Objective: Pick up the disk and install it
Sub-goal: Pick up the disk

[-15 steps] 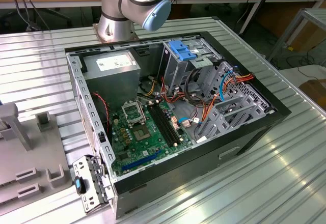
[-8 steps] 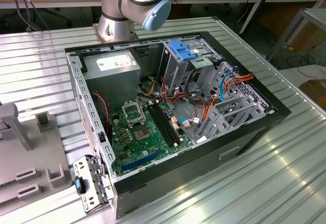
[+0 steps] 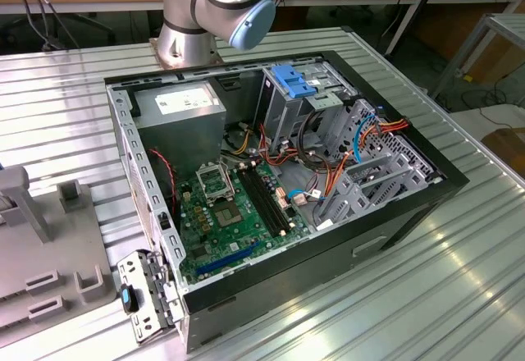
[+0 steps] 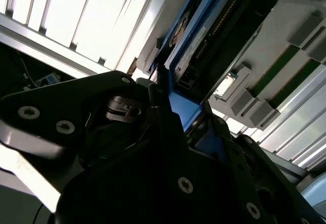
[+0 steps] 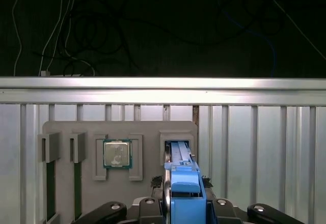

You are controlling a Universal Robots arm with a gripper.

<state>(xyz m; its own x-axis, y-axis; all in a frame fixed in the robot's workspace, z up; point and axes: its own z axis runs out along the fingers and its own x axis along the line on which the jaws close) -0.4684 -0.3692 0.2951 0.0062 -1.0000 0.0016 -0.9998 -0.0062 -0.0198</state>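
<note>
The disk, a dark flat drive with bright blue rails, stands on edge over a slot of the grey fixture tray. My gripper straddles its near end, a dark finger close on each side. In the second wrist view the disk runs out from between the fingers of the gripper, its blue rail pressed between them. I cannot tell whether the disk still rests in the slot.
A processor chip and narrow slots sit in the same tray. The open computer case lies on the ribbed aluminium table, with a metal drive cage topped by a blue latch inside. The arm's base stands behind the case.
</note>
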